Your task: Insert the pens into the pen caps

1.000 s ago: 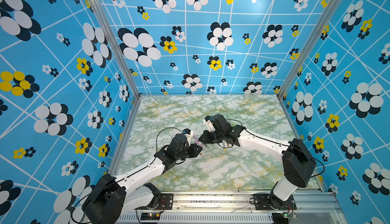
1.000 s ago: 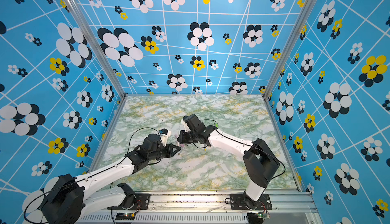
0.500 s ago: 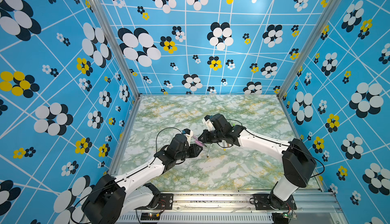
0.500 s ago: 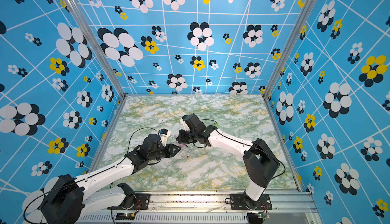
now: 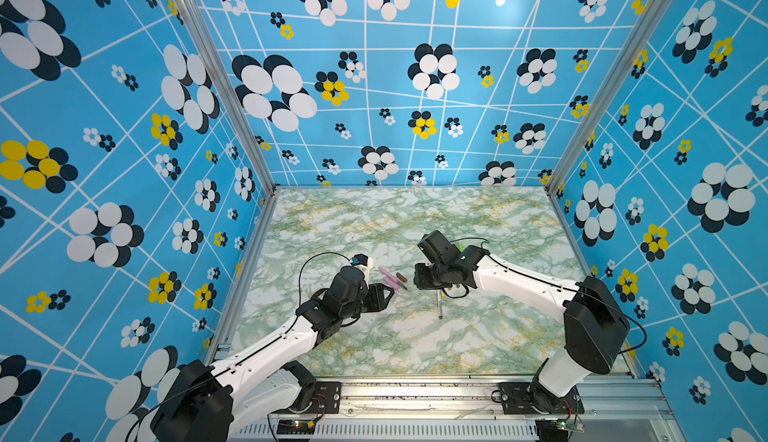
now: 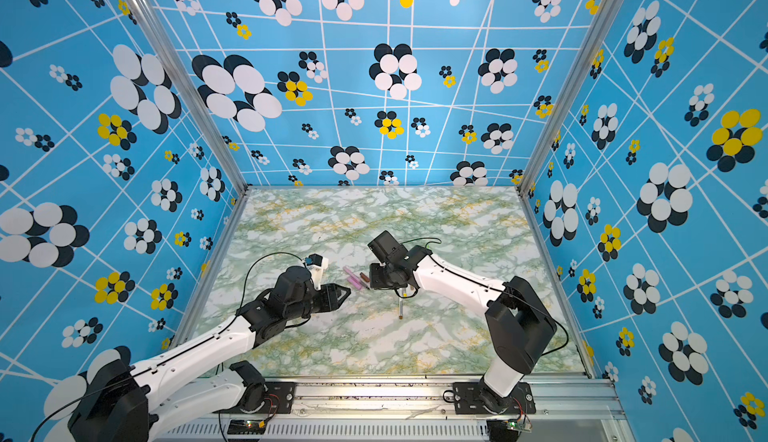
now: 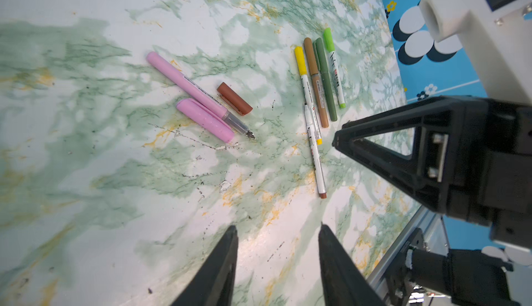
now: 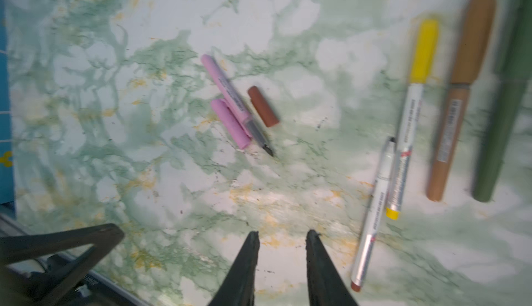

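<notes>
An uncapped pink pen (image 7: 198, 94) lies beside its pink cap (image 7: 204, 120) and a loose brown cap (image 7: 234, 98); all three also show in the right wrist view, the pink pen (image 8: 227, 94), the pink cap (image 8: 230, 123) and the brown cap (image 8: 263, 106). An uncapped white pen with a brown end (image 7: 315, 152) (image 8: 374, 203) (image 5: 439, 304) lies flat on the table. My left gripper (image 7: 278, 228) (image 5: 388, 292) is open and empty, short of the pink pen. My right gripper (image 8: 282, 233) (image 5: 417, 281) is open and empty, beside the white pen.
Capped pens lie in a row: yellow (image 7: 306, 88), tan (image 7: 316, 82), dark green (image 7: 325, 80) and light green (image 7: 334, 68). The marble tabletop (image 5: 374, 336) is walled by blue flowered panels, with a metal rail (image 5: 415, 394) along the front.
Both grippers were shut and close together; they have opened and drawn apart. The white pen has dropped from between them and now lies on the table under the right gripper.
</notes>
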